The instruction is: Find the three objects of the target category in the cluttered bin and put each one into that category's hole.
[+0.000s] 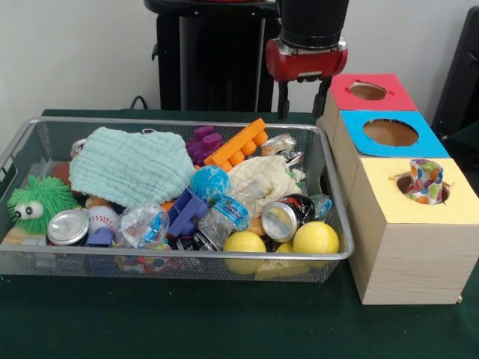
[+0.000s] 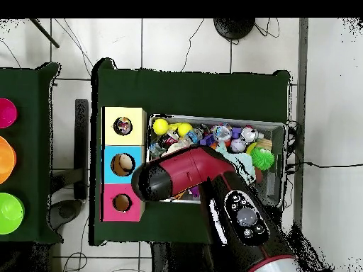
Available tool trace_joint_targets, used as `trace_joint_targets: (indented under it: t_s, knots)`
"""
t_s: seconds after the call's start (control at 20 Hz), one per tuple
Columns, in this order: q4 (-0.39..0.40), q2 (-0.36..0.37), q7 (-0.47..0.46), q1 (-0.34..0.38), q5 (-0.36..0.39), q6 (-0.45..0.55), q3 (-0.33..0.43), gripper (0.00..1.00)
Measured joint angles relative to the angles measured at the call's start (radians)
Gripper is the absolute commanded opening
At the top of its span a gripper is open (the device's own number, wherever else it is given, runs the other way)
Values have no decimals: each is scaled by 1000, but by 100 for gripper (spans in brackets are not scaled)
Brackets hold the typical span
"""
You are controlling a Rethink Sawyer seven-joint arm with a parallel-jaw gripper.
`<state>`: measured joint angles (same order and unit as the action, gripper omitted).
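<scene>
1. Facing the robot from the front: the gripper (image 1: 302, 101) hangs behind the bin's (image 1: 187, 256) far right corner, just left of the red box (image 1: 346, 101). Two dark fingers (image 1: 284, 99) point down with a clear gap between them and nothing held, so the jaws stand apart and empty.
2. One dotted cloth (image 1: 426, 181) stands bunched in the yellow box's hole (image 1: 403, 184), half in and sticking up above the top. It looks delivered but not fully dropped through.
3. The bin is still crowded: a mint cloth (image 1: 131, 166), a cream cloth (image 1: 262, 178), cans, blocks and yellow balls (image 1: 316, 238). No other dotted cloth shows on the surface, so any remaining ones are probably buried, if they are in there at all.
4. From overhead: the arm (image 2: 205, 177) covers the bin's (image 2: 278, 126) side next to the boxes, with its wrist just beside the blue box (image 2: 108, 163). The jaws are hidden here.
5. Something dark and speckled sits in the yellow hole (image 2: 123, 126); the blue and red holes look empty.
</scene>
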<state>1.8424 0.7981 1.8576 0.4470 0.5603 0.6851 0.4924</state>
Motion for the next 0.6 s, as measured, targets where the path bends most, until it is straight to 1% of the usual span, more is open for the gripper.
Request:
trace_joint_targets:
  t_s: [0.15,0.6]
  knots:
    - [-10,-16,0,2,-4,-10,-25,100]
    - [-45,-51,0,4,-10,-10,-67,100]
